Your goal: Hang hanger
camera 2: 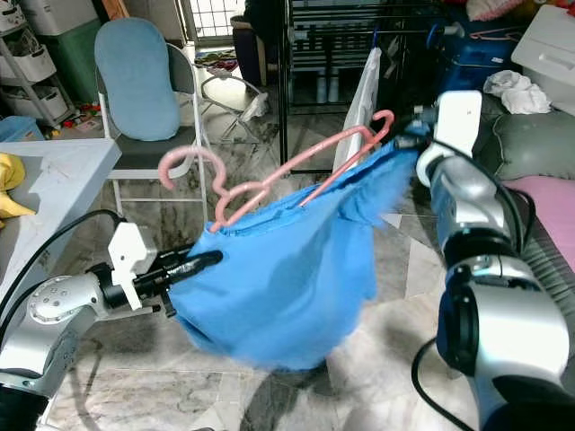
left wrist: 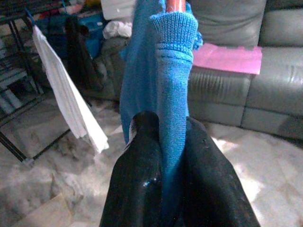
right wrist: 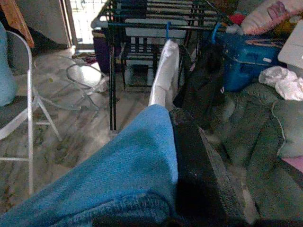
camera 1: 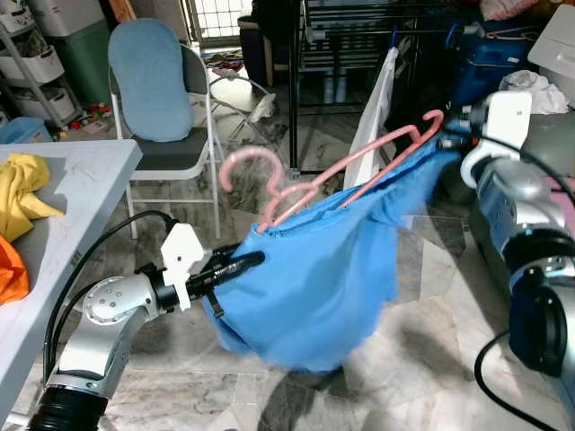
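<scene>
Both arms raised, blue garment (camera 1: 323, 269) between

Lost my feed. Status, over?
Left gripper shut on blue garment. Right gripper shut on garment's far end. Pink hanger only partly inside. Rack ahead, not hung.

No readable text, label, brand or number anywhere; storage boxes at back perhaps labelled, too blurred to tell.
</scene>
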Robot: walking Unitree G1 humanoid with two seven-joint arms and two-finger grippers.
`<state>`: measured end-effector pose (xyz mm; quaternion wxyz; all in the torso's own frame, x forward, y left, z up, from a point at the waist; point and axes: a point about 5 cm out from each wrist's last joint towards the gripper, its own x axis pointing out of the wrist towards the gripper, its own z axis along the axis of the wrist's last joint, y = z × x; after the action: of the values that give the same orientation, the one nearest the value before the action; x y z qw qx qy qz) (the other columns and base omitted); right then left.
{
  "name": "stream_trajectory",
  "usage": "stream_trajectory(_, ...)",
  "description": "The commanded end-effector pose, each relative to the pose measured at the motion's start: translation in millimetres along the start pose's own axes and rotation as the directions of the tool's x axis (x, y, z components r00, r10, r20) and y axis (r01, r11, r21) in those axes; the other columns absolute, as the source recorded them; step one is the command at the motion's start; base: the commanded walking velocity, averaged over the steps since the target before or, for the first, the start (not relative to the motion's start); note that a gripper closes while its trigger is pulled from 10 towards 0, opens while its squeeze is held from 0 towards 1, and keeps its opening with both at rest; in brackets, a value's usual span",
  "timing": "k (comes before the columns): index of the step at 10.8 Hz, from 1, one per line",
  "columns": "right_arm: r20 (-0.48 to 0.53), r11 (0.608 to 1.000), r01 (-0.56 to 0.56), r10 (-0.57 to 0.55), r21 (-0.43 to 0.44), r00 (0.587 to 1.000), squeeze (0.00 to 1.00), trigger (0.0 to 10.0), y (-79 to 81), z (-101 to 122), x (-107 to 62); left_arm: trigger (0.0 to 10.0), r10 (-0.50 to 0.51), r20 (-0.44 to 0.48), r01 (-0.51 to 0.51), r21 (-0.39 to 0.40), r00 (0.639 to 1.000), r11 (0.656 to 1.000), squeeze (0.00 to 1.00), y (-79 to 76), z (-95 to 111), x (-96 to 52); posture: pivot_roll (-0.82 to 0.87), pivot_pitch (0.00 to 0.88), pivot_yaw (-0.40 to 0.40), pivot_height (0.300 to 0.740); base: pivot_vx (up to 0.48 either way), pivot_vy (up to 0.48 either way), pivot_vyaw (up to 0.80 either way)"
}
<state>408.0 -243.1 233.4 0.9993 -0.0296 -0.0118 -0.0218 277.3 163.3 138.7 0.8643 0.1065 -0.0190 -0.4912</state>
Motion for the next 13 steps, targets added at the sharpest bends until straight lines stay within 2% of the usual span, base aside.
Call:
stream_trajectory(1,0.057,1.0,0.025,-0.025,0.0,0.998,0.0,0.0,-6.6,19,1.8,0.0,-0.007,-0.064,0.007,-0.003,0.998,1.0,0.0,0.1,-9,-5.8,-0.01,0.023,0.0,0.74,0.0,0.0,0.0)
stream_trajectory(4,0.046,1.0,0.026,-0.026,-0.001,0.999,0.0,0.0,-8.6,16,1.2,0.0,-0.005,-0.086,0.004,-0.016,0.996,1.0,0.0,1.4,-18,-9.3,-0.01,0.025,0.004,0.74,0.0,0.0,0.0)
stream_trajectory(7,0.073,1.0,-0.006,0.006,0.001,0.997,0.0,0.0,-3.1,24,2.8,0.0,0.001,-0.23,0.011,0.052,0.973,0.999,0.0,7.2,-33,-12.2,-0.01,0.026,0.005,0.74,0.0,0.0,0.0)
stream_trajectory(8,0.081,0.999,-0.049,0.05,-0.017,0.995,0.0,0.0,4.1,26,3.7,0.0,0.105,-0.316,-0.077,0.101,0.943,0.992,0.0,18.3,-42,-11.5,-0.01,0.028,0.007,0.74,0.0,0.0,0.0)
stream_trajectory(9,0.087,0.998,-0.063,0.066,-0.03,0.994,0.0,0.0,6.7,27,3.8,0.0,0.161,-0.336,-0.125,0.127,0.928,0.984,0.0,23.6,-45,-11.2,-0.01,0.028,0.008,0.74,0.0,0.0,0.0)
stream_trajectory(11,0.097,0.992,-0.097,0.104,-0.075,0.99,0.0,0.0,14.7,27,4.1,0.0,0.356,-0.317,-0.318,0.166,0.879,0.933,0.0,42.2,-44,-4.7,-0.01,0.028,0.01,0.74,0.0,0.0,0.0)
stream_trajectory(12,0.096,0.991,-0.108,0.116,-0.083,0.989,0.0,0.0,17.7,26,4.3,0.0,0.485,-0.303,-0.441,0.205,0.821,0.874,0.0,54.4,-42,-1.5,-0.01,0.028,0.01,0.74,0.0,0.0,0.0)
stream_trajectory(13,0.094,0.989,-0.11,0.119,-0.094,0.988,0.0,0.0,18.5,25,4.3,0.0,0.557,-0.289,-0.521,0.195,0.779,0.831,0.0,61.6,-41,-2.3,-0.01,0.024,0.008,0.74,0.0,0.0,0.0)
